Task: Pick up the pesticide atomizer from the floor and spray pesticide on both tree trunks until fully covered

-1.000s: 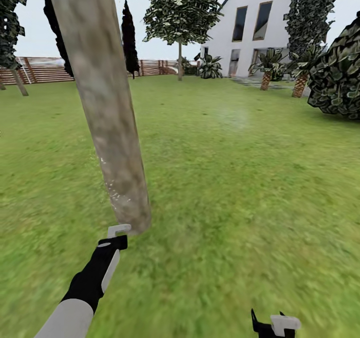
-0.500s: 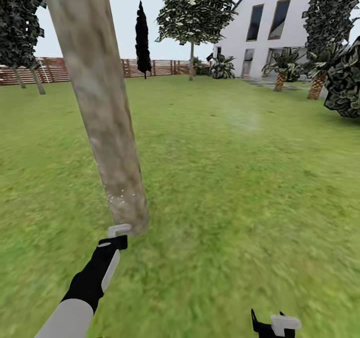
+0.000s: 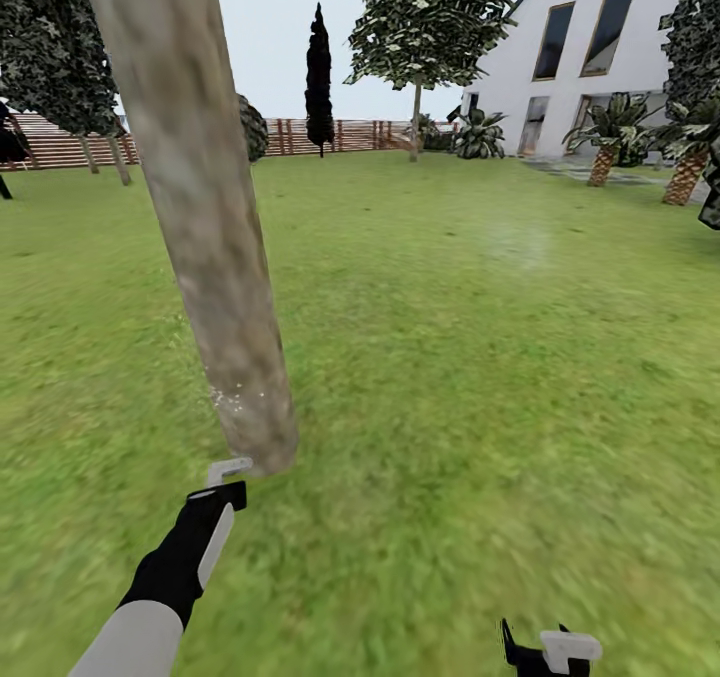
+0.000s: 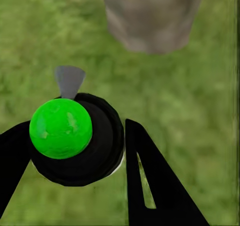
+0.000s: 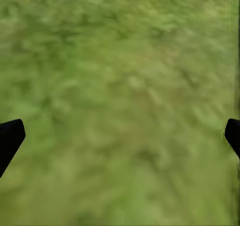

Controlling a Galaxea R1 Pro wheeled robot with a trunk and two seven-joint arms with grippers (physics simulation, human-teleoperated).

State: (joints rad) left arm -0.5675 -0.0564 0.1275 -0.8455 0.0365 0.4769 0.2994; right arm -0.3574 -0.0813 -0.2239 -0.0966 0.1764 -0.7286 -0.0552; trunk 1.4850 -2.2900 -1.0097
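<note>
tree trunk (image 3: 215, 257): just ahead of your left gripper (image 3: 222, 477)
house (image 3: 590, 47): far right
fence (image 3: 330, 135): behind lawn (image 3: 480, 357)

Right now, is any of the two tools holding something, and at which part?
The left tool holds the pesticide atomizer by its round dark body, one finger on each side. The right tool is open over grass and holds nothing.

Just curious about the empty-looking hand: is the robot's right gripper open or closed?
Open. The right gripper has its fingertips far apart, only grass between them.
</note>
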